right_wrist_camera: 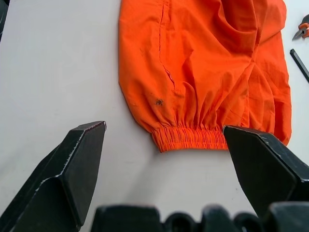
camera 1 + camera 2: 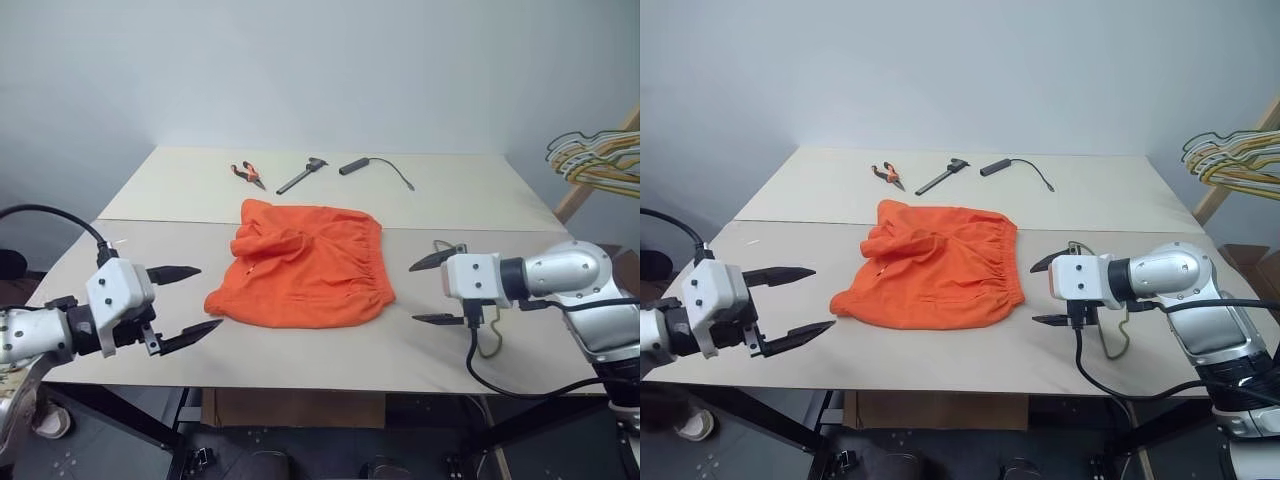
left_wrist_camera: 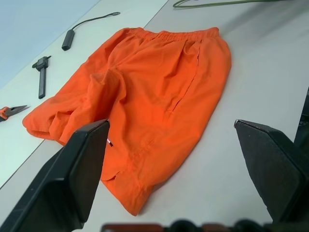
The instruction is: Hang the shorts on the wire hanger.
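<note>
Shorts point(image 2: 305, 265) lie flat and rumpled in the middle of my desk point(image 2: 450, 200), bright orange, gathered waistband turned toward my right gripper point(image 2: 432, 290). Those jaws are spread wide, empty, just beside the waistband. My left gripper point(image 2: 185, 305) hovers near the opposite edge of the cloth, jaws released too, grasping nothing. Most of the wire hanger point(image 2: 487, 335) is hidden behind my right wrist; only a thin pale loop shows. Pliers point(image 2: 248, 174), a dark tool point(image 2: 302, 175) and a black corded handle point(image 2: 375, 168) lie beyond. A bunch of hangers point(image 2: 597, 158) is cut off at the right edge.
</note>
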Robot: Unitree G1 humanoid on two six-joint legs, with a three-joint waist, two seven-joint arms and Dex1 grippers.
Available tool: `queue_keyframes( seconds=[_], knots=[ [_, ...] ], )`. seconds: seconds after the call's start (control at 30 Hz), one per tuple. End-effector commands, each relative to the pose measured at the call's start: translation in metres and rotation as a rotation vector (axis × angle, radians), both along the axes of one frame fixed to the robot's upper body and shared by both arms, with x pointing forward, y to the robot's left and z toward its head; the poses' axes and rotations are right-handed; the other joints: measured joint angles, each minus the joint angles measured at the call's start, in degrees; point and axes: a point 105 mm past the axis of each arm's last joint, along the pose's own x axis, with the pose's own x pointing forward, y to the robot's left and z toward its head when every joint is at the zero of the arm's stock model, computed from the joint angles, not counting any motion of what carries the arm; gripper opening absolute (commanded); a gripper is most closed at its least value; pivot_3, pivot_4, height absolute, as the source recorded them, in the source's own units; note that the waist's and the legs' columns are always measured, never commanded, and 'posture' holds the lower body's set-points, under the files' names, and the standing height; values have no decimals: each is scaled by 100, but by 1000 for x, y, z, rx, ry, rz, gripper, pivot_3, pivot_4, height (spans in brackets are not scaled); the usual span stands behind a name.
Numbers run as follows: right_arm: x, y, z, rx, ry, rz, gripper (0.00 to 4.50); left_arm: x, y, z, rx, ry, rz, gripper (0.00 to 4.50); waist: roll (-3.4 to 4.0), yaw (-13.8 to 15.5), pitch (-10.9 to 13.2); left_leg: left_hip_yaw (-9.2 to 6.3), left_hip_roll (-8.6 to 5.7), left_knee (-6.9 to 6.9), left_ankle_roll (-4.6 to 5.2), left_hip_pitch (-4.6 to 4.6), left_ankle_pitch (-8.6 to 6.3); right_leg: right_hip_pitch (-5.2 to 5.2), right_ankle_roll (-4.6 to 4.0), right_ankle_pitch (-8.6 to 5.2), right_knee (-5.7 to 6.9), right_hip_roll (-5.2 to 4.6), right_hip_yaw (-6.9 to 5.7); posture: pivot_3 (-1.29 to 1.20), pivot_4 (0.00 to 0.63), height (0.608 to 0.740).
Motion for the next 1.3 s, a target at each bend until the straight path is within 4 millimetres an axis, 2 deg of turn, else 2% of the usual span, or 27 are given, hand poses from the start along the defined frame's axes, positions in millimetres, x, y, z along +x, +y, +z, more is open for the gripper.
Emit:
queue_keyframes(
  seconds=[0.03, 0.23, 0.57, 0.7, 0.97, 1.17, 1.3],
  knots=[
    [2, 1, 13, 7, -58, 7, 4483, 2, -1, 10, 1, -46, -5, 4500, 0, 1, 0, 0, 0, 0, 0, 0, 0, 0, 0, 0, 0, 0, 0, 233, 0, 740],
    [2, 1, 13, 5, -57, 9, 4483, 5, -1, 11, -3, -57, 12, 4500, 0, 1, 0, -1, 0, 0, 0, -1, 0, 0, 0, 0, 0, 0, -1, 233, 0, 740],
    [6, 7, 12, 16, -101, 38, 4483, 4, 7, -4, 78, -10, 27, 4500, 0, -2, 0, 0, 0, 0, 0, 0, 0, 0, 0, 0, 0, 0, -1, 218, 0, 740],
    [19, 6, 1, -54, -164, 17, 4483, 4, 6, -14, 118, 27, 7, 4500, 1, -12, 0, 2, -1, 0, -1, 2, 0, 0, -1, 0, 1, 0, -1, 198, 0, 740],
    [32, 0, -23, -251, -239, 52, 4483, 6, 11, -27, 189, 75, -8, 4500, 2, -41, 1, 4, 0, 0, -1, -6, 1, -9, -4, -3, 1, 1, -2, 159, 0, 740],
    [47, 20, -47, -289, -290, 108, 4483, 13, 9, -27, 206, 71, -23, 4500, 2, -160, 1, 4, 1, 0, -4, -1, 2, -4, -6, -3, 7, 3, -3, 158, 0, 740],
    [56, 34, -56, -276, -307, 125, 4483, 14, 10, -28, 217, 74, -26, 4500, 3, -220, 1, 6, 0, 0, -4, -8, 3, -9, -6, -3, 5, 1, -1, 167, 0, 740]
  ],
)
